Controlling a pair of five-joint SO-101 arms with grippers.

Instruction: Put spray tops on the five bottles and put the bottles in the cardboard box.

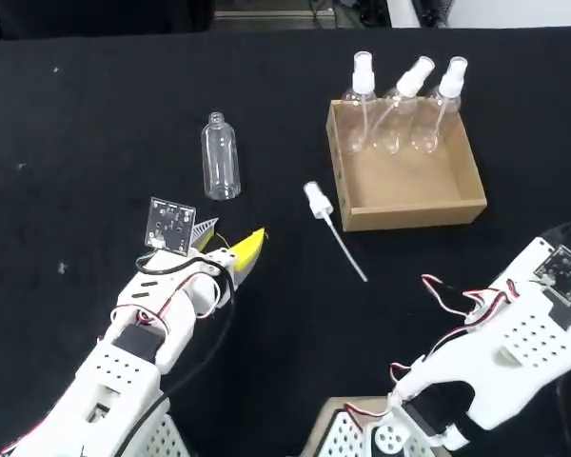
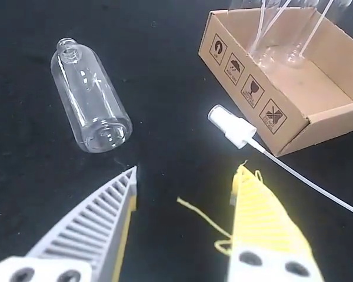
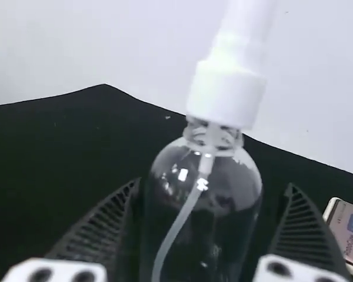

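right tool (image 3: 213, 185) clamped on a clear capped plastic bottle (image 3: 223, 202) — boxing it in the brown cardboard box (image 1: 414, 211) looks next. left tool (image 2: 187, 171) gapes empty over the black worktop (image 1: 76, 143), near the uncapped clear bottle (image 2: 91, 97) and loose white spray top (image 2: 229, 126) — not yet joined.

Black surface (image 1: 76, 114). Brown box (image 1: 414, 208) with dark printed symbols along one wall. Three clear bottles (image 1: 388, 129) in it, with white tops (image 1: 364, 69). Clear loose bottle (image 1: 221, 158); white loose top (image 1: 318, 201) with a see-through tube. White arms (image 1: 114, 381). Left gripper (image 2: 187, 170) ribbed, grey and yellow. Right gripper (image 3: 212, 185) ribbed black; its held bottle (image 3: 229, 205) clear, white-capped.
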